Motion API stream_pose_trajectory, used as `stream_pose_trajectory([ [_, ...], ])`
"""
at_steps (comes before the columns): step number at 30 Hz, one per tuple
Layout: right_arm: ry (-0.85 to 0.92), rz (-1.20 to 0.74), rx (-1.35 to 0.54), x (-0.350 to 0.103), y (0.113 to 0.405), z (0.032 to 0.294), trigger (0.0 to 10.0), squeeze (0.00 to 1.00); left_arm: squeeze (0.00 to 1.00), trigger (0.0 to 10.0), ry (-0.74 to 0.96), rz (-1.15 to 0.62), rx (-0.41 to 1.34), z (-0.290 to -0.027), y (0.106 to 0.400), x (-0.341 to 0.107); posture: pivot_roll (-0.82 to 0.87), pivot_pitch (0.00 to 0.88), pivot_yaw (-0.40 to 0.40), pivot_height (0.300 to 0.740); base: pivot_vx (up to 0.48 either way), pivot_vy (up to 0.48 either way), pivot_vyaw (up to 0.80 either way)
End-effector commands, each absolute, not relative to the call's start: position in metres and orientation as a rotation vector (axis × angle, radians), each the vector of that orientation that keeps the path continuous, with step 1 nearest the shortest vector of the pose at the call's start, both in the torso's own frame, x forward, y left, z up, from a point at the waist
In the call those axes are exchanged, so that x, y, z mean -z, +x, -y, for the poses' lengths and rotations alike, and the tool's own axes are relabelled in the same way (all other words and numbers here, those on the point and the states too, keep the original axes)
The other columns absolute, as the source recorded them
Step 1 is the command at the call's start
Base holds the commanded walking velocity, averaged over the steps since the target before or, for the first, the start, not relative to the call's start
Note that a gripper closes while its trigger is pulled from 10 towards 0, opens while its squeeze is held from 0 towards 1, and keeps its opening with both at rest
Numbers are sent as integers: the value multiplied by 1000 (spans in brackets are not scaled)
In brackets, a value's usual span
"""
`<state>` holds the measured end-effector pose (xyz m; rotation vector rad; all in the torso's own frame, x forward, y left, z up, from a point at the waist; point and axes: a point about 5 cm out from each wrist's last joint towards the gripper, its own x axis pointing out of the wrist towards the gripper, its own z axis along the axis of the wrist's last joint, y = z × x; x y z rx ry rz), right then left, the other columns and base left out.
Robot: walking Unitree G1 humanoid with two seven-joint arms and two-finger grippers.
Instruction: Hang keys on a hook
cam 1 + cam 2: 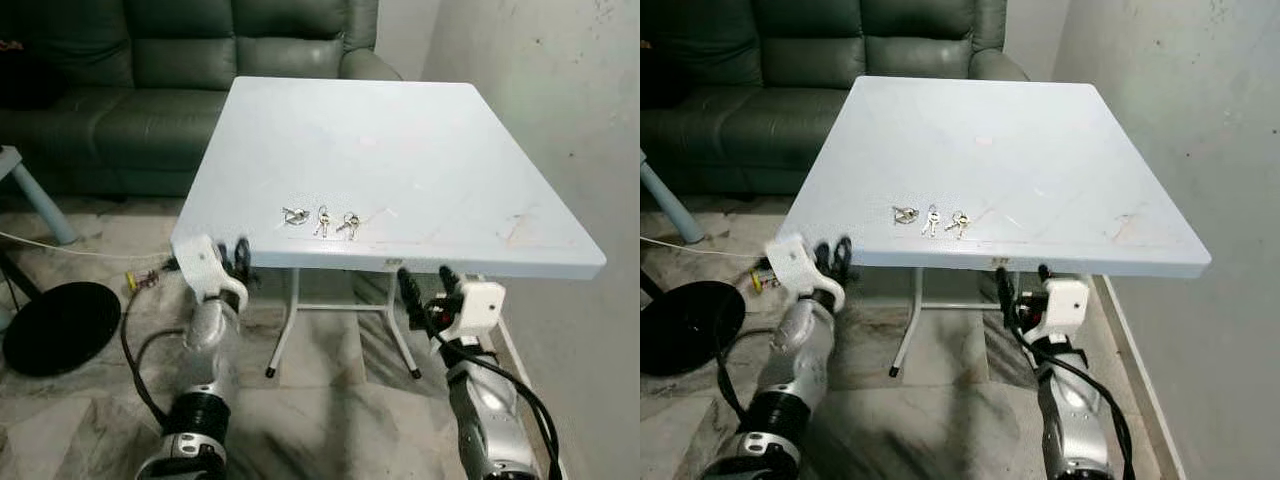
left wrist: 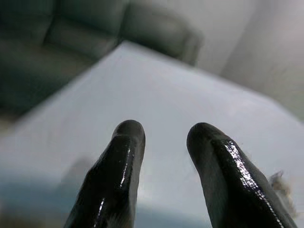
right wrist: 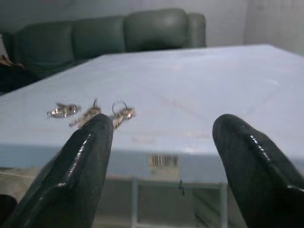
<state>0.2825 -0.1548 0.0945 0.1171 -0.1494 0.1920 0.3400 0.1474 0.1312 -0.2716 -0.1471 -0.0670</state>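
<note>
Three small bunches of keys (image 1: 322,220) lie in a row near the front edge of a white square table (image 1: 420,150); the same keys (image 3: 90,113) appear in the right wrist view. My left gripper (image 1: 233,262) is raised at the table's front left corner, open, with nothing between its fingers (image 2: 124,156). My right gripper (image 1: 424,286) is held just in front of the front edge, right of the keys, open and empty, its fingers (image 3: 90,142) wide apart.
A dark green sofa (image 1: 150,80) stands behind the table. A white wall (image 1: 560,100) runs along the right. A black round base (image 1: 60,325) and a cable lie on the marble floor at the left.
</note>
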Motion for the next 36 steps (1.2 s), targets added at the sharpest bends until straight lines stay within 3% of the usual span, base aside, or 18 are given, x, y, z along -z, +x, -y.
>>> stream_pose_trajectory([
  [1,80,142,-211,-96,277,156,10000,0,0,10000,-229,144,149,-144,333,-131,87,10,-35,740,0,0,0],
  [8,-63,154,-298,-101,263,158,10000,0,0,10000,-48,130,228,-149,309,-114,90,3,-34,740,0,0,0],
  [20,-134,199,-364,-115,250,151,10000,0,0,10000,-109,142,320,-142,284,-118,97,28,-38,740,0,0,0],
  [26,7,169,-249,-104,242,158,10000,0,0,10000,-143,128,282,-153,270,-109,112,35,-39,740,0,0,0],
  [36,-11,174,-235,-111,250,161,10000,0,0,10000,-155,113,255,-167,280,-116,114,45,-35,740,0,0,0],
])
